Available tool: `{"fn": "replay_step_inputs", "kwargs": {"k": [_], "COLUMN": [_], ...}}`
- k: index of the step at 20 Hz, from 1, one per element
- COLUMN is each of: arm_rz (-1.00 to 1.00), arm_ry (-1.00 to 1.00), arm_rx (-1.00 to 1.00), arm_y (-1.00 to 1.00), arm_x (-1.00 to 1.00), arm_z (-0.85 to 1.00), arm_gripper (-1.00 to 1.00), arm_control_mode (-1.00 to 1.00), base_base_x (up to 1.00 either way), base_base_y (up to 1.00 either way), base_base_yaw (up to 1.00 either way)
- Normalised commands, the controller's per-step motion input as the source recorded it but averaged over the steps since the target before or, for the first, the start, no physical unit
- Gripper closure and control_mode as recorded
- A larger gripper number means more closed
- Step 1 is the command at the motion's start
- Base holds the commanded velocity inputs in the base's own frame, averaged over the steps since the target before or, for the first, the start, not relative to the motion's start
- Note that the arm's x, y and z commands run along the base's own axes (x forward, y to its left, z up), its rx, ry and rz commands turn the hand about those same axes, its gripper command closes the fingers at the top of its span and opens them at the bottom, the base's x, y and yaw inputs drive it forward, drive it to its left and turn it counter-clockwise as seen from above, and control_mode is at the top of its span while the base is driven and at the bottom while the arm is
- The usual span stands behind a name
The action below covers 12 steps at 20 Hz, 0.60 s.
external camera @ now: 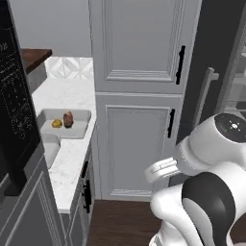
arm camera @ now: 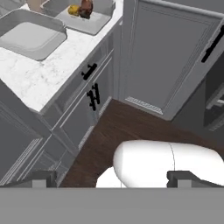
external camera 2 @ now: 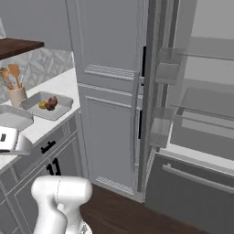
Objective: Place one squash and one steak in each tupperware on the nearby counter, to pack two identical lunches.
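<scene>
On the white marble counter stand two grey tupperware. The farther tupperware holds one yellow squash and one reddish-brown steak side by side. The nearer tupperware has nothing in it and is half hidden in the left base view. My gripper hangs open and empty over the wooden floor, in front of the counter's cabinets and well away from both containers.
A beige utensil cup stands behind the containers under a dark wooden shelf. Tall grey cabinet doors rise to the right of the counter. Beyond them an open fridge shows bare shelves. A black appliance fills the left edge.
</scene>
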Motion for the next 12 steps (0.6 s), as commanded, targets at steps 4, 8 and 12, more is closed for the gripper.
{"fn": "replay_step_inputs", "kwargs": {"k": [4,8,12], "arm_rz": [0.00,0.00,0.00], "arm_ry": [0.00,0.00,0.00], "arm_rx": [0.00,0.00,0.00], "arm_y": [0.00,0.00,0.00], "arm_x": [0.00,0.00,0.00], "arm_z": [0.00,0.00,0.00], "arm_gripper": [-1.00,-1.00,-1.00], "arm_control_mode": [1.00,1.00,1.00], "base_base_x": [-0.94,-0.59,-0.37], "base_base_y": [-0.74,-1.00,-1.00], "base_base_yaw": [-0.08,-0.18,-0.20]}}
